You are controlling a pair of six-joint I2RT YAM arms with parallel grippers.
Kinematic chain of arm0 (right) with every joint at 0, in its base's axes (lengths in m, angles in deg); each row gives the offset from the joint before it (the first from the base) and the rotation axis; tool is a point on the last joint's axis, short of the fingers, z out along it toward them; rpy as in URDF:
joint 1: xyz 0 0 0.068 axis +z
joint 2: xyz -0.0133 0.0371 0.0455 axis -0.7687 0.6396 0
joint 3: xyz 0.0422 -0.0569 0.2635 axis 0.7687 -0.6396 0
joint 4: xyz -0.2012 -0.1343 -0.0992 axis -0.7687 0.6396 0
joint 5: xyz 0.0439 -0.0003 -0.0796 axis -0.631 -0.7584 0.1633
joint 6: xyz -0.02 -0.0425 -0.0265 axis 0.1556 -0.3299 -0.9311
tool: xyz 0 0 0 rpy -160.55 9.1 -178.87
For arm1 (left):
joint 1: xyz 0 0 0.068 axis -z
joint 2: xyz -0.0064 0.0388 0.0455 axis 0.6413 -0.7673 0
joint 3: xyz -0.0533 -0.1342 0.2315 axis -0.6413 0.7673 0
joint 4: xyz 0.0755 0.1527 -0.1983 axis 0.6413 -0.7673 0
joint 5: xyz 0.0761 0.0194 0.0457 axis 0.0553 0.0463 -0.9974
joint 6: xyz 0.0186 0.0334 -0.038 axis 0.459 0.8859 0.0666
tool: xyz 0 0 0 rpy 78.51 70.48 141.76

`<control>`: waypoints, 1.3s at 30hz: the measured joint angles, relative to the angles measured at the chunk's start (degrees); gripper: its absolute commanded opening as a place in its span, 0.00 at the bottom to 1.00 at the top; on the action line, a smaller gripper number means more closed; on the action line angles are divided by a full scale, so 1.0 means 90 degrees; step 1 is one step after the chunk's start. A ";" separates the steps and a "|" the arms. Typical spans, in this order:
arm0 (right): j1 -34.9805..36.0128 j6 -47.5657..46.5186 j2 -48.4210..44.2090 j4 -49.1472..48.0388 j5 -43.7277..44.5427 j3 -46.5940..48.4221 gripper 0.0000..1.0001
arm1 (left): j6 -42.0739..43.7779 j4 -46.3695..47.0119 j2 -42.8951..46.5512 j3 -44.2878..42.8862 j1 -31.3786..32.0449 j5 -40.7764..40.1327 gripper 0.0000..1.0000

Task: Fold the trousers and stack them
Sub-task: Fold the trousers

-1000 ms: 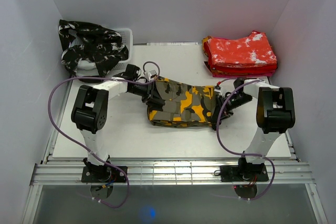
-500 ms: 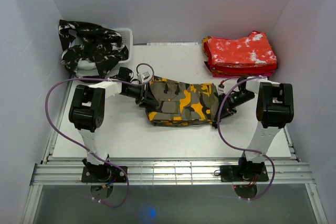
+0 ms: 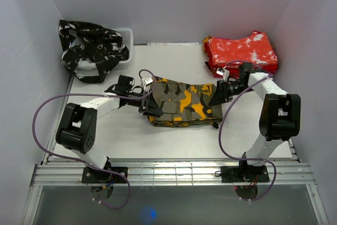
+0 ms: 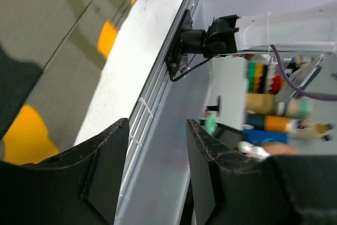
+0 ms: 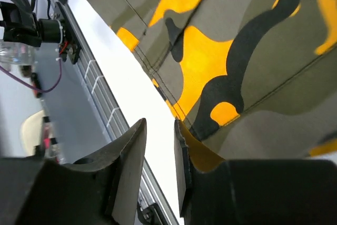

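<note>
The olive trousers [image 3: 184, 104] with orange-yellow and black patches lie folded flat at the table's middle. They also show in the left wrist view [image 4: 47, 40] and the right wrist view [image 5: 237, 51]. My left gripper [image 3: 149, 106] is at their left edge, well above the table. Its jaws [image 4: 158, 130] are open with nothing between them. My right gripper [image 3: 217, 94] is at their right edge. Its jaws [image 5: 159, 130] stand a little apart with bare table between them, and the cloth lies below the fingers.
Red-and-white trousers [image 3: 242, 54] lie folded in a stack at the back right. Black-and-white trousers [image 3: 95, 51] spill over a white bin [image 3: 126, 38] at the back left. A metal rail [image 3: 174, 175] runs along the near table edge. White walls enclose three sides.
The olive trousers have settled flatter. The left arm's elbow has swung down and left, the right arm's elbow slightly down and right. Both grippers stay at the cloth's ends.
</note>
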 measured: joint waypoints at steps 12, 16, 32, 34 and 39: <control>0.0041 0.0770 0.1588 -0.0916 0.0129 -0.1333 0.32 | -0.1132 0.0282 -0.2091 0.0520 -0.0342 -0.0165 0.56; 0.0049 0.0610 0.1452 -0.0763 0.0308 -0.1256 0.31 | -0.0777 -0.0068 -0.1974 0.0306 -0.0330 -0.0287 0.59; 0.0041 0.0940 0.0216 -0.1727 0.0525 0.0908 0.78 | -0.0032 0.0928 -0.1377 -0.3062 -0.0335 -0.1100 0.67; 0.0041 0.1134 0.0731 -0.1957 0.0476 0.1035 0.72 | -0.0287 0.1212 -0.1953 -0.3067 -0.0335 -0.1132 0.64; 0.0034 0.1525 0.1851 -0.2431 0.0631 0.0789 0.66 | -0.0755 0.1418 -0.3412 -0.2936 -0.0335 -0.1338 0.57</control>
